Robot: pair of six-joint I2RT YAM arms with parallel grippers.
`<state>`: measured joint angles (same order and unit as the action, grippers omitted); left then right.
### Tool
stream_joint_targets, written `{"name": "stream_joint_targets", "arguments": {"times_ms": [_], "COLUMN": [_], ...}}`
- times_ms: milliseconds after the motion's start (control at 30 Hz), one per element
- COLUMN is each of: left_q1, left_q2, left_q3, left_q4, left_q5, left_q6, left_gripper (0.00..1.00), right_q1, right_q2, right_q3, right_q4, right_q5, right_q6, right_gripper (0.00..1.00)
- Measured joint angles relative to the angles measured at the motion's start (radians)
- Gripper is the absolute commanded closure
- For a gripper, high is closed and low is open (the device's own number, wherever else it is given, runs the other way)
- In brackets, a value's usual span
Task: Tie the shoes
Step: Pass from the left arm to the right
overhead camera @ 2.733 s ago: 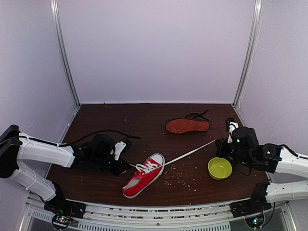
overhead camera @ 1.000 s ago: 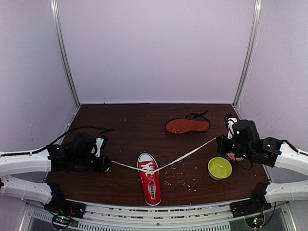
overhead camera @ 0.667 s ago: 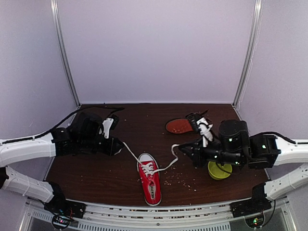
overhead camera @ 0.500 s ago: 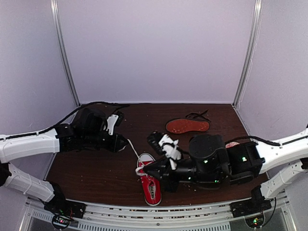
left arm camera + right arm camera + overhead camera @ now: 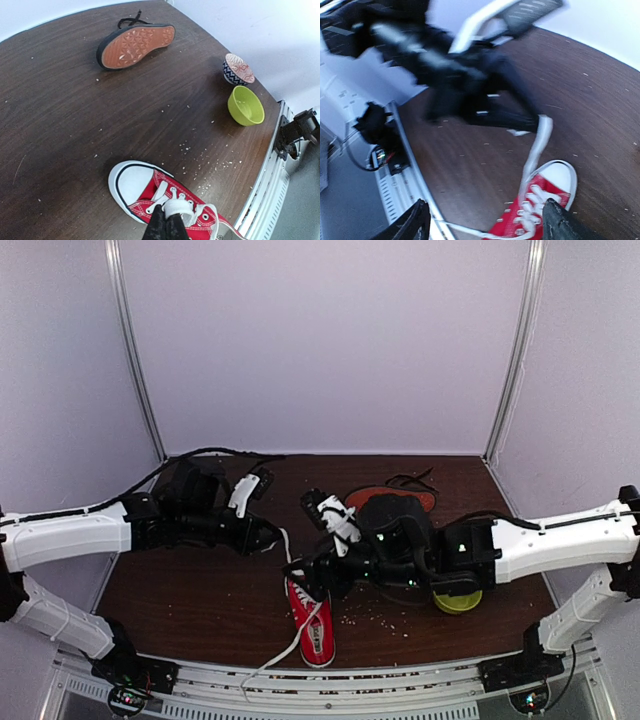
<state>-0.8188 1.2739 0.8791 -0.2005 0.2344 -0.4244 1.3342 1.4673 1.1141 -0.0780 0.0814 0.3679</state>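
- Top view: the left gripper (image 5: 274, 537) is pinching the white lace (image 5: 290, 560) of the red sneaker (image 5: 314, 632), and the lace is running down from its tips to the shoe. The sneaker is sitting on its sole near the front edge of the dark table (image 5: 190, 590), and a second lace end is trailing off toward the near rail. The right gripper (image 5: 308, 575) is hovering over the sneaker's toe end; how its jaws stand cannot be told from here. The black shoe (image 5: 398, 496) is lying sole-up toward the back, partly hidden behind the right arm. A green bowl (image 5: 460, 602) is peeking out from under that arm.
- Left wrist view: the left claw's fingers (image 5: 159, 229) are pressing together on the lace just above the sneaker's eyelets. The white toe cap is pointing to the left of the picture. The black shoe is showing its reddish-brown sole, well apart from the sneaker. The green bowl and a patterned bowl (image 5: 238, 69) are sitting just beside each other near the table's edge, with crumbs (image 5: 200, 160) scattered between them and the sneaker.
- Right wrist view, motion-blurred: the right claw's fingers (image 5: 416, 223) are standing wide apart, gripping nothing. Beyond them, the lace is rising from the sneaker's toe end to the dark, blurred left gripper.
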Motion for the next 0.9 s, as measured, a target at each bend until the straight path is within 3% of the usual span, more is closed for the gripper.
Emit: {"name": "stream_joint_targets", "arguments": {"times_ms": [133, 433, 533, 733, 767, 800, 900], "left_q1": [0.000, 0.000, 0.000, 0.000, 0.000, 0.000, 0.001], "left_q2": [0.018, 0.030, 0.032, 0.046, 0.047, 0.048, 0.048], "left_q3": [0.000, 0.000, 0.000, 0.000, 0.000, 0.000, 0.000], "left_q4": [0.023, 0.039, 0.045, 0.047, 0.047, 0.048, 0.057], "left_q5": [0.051, 0.091, 0.098, 0.104, 0.105, 0.106, 0.108], "left_q6": [0.008, 0.013, 0.014, 0.015, 0.015, 0.015, 0.016], "left_gripper": [1.00, 1.00, 1.00, 1.00, 1.00, 0.97, 0.53], "right_q1": [-0.170, -0.229, -0.236, -0.253, -0.256, -0.258, -0.261], "right_q2": [0.019, 0.178, 0.219, 0.262, 0.266, 0.267, 0.268], "right_q3": [-0.060, 0.022, 0.054, 0.081, 0.081, 0.081, 0.080], "right_q4": [0.026, 0.065, 0.072, 0.102, 0.107, 0.110, 0.120], "right_q5": [-0.098, -0.287, -0.319, -0.351, -0.354, -0.354, -0.351], "right_q6": [0.027, 0.020, 0.017, 0.014, 0.024, 0.026, 0.030], "right_gripper": [0.27, 0.39, 0.54, 0.98, 1.00, 1.00, 1.00]}}
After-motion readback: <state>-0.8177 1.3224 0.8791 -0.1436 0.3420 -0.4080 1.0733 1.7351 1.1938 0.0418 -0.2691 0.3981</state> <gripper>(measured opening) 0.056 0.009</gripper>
